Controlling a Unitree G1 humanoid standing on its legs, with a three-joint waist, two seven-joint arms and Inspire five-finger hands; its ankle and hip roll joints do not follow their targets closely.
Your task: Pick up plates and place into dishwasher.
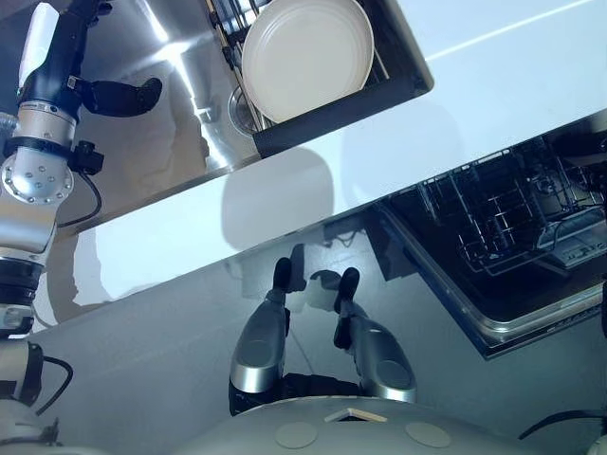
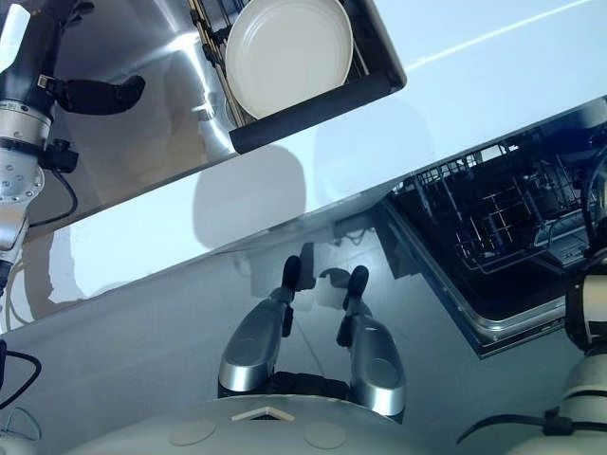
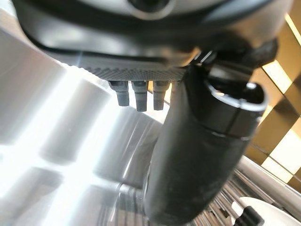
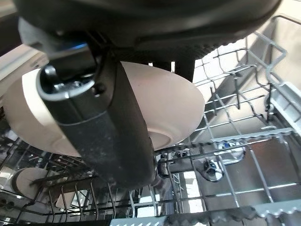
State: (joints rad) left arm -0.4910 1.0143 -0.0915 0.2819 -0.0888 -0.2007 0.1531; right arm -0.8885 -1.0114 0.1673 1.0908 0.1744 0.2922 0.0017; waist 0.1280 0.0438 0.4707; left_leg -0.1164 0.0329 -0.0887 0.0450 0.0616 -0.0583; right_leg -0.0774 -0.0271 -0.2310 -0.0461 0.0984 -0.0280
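Now: 1 plate going into the rack, 1 left in the sink

Right hand grips a pale plate, thumb across its face and fingers behind the rim, holding it just above the wire tines of the dishwasher rack. Judging by that, the step in hand is the placing: the next move calls for lowering the plate on edge into a gap between tines, then letting go.

Left hand hangs over the steel sink, thumb and fingers relaxed and holding nothing. Beside it, 1 more plate lies in the dark drying rack at the sink's far end, untouched. The dishwasher stands open below the white tabletop. Count: 2 plates, 1 held, 1 waiting.
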